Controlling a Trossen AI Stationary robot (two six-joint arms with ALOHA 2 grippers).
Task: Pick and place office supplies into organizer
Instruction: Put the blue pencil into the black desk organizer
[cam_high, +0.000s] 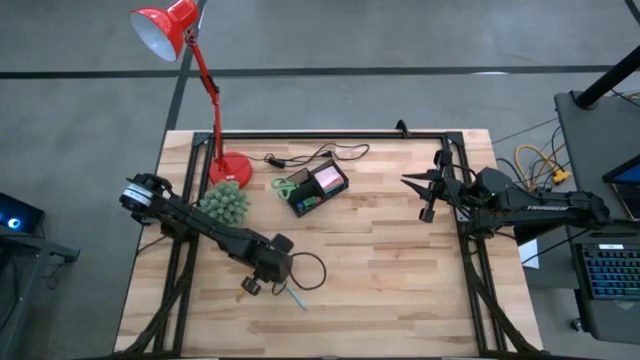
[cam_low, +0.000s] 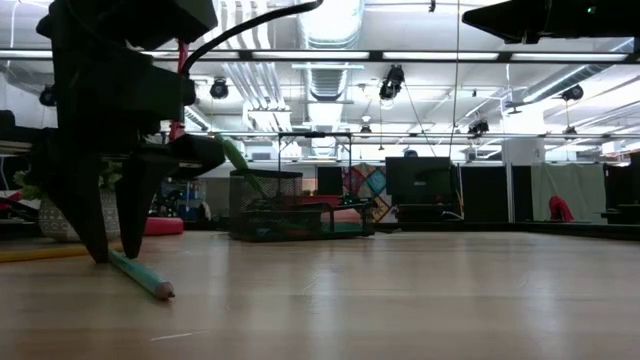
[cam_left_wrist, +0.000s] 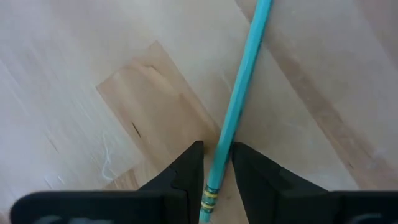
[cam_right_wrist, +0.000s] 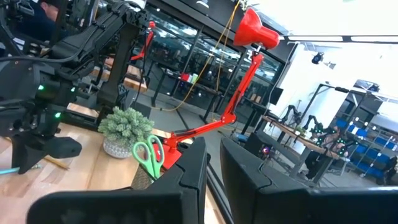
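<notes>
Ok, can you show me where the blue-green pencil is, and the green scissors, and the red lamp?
pencil (cam_left_wrist: 239, 93), left wrist view: middle of its teal shaft.
scissors (cam_right_wrist: 148, 155), right wrist view: on the green handle loops.
lamp (cam_high: 162, 28), high view: on its red shade.

The organizer (cam_high: 318, 189) sits near the middle of the bench's far edge, scissors (cam_high: 286, 186) standing at its left end. A lamp base (cam_high: 229, 168) and plant (cam_high: 225, 203) lie further left. The pencil (cam_high: 296, 296) lies toward the near edge, under the left gripper (cam_high: 252, 287).
</notes>
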